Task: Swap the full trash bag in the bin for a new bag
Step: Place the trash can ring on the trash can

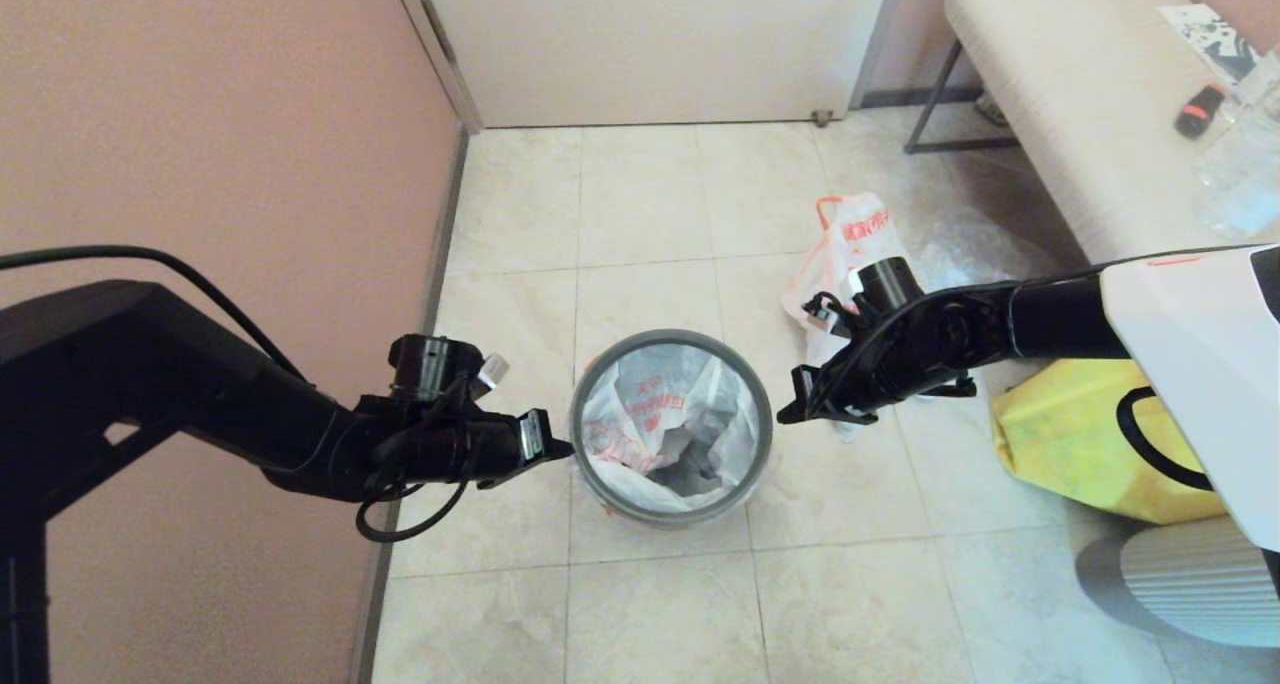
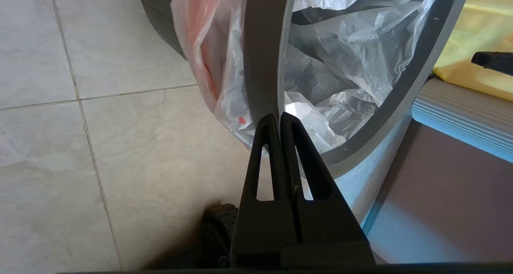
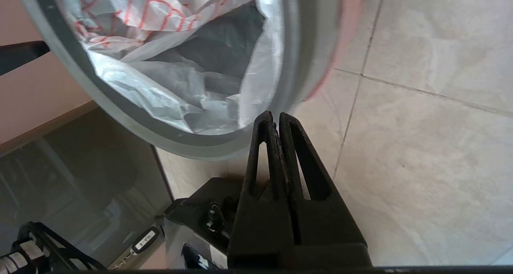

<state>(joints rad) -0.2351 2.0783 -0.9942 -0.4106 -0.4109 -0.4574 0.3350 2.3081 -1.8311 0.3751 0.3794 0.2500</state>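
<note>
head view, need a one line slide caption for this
Both grippers, left and right, shut at opposite sides of the bin lined with the new bag; full bag behind.

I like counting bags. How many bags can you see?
3: a new bag lining the bin, a full trash bag on the floor behind the right arm, a yellow tote beside it. More could be hidden.

— What lies off to my right?
— A yellow tote point(image 1: 1080, 444) on the tiled floor point(image 1: 650, 214), with a grey ribbed object point(image 1: 1190, 574) just beside it.
— And farther back?
— A cream bench point(image 1: 1070, 94) by the white door point(image 1: 650, 34), carrying a small black-and-orange item point(image 1: 1200, 110).
</note>
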